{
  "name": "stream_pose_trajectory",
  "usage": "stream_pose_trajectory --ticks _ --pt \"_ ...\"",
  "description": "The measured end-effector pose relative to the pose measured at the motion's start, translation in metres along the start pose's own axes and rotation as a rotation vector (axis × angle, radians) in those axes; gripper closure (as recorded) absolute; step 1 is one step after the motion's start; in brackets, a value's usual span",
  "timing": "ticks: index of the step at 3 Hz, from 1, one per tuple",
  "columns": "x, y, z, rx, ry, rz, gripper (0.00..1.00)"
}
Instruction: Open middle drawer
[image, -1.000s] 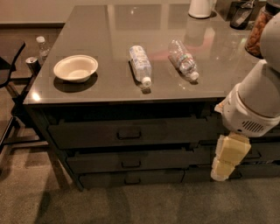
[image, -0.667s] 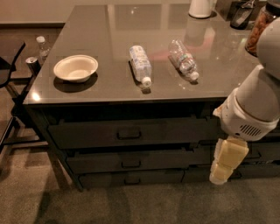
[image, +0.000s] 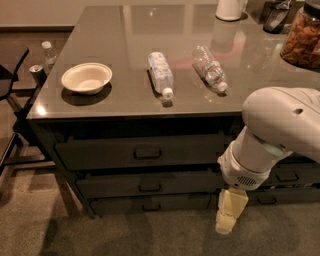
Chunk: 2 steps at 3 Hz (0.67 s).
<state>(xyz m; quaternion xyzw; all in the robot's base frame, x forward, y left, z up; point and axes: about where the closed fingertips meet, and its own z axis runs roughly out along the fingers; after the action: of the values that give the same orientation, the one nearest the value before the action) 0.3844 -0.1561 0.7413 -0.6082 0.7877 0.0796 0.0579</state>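
Observation:
The middle drawer (image: 115, 184) is a wide dark grey front, closed, between a taller drawer (image: 100, 154) above and a slimmer one (image: 120, 205) below. Its small dark handle (image: 150, 187) sits at the centre. My gripper (image: 225, 226) is pale yellow and hangs downward from the white arm (image: 270, 135), in front of the right end of the lower drawers. It is to the right of the middle drawer's handle and lower, not touching it.
On the grey tabletop (image: 120, 30) lie a white bowl (image: 86, 77) and two plastic bottles (image: 160, 73) (image: 210, 67). A jar of snacks (image: 302, 35) and a white jug (image: 230, 9) stand at the back right. A chair (image: 10, 75) stands at the left. More drawers (image: 295, 175) are behind the arm.
My arm has moved left and down, bringing the gripper from beside the right drawers to in front of the right end of the left drawer stack. The drawers stay closed.

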Motion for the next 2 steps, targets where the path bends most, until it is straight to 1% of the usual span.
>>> stream_pose_trajectory --ticks 1,2 --pt "0.000 0.000 0.000 0.000 0.000 0.000 0.00" --pt "0.003 0.006 0.019 -0.026 0.001 0.007 0.00"
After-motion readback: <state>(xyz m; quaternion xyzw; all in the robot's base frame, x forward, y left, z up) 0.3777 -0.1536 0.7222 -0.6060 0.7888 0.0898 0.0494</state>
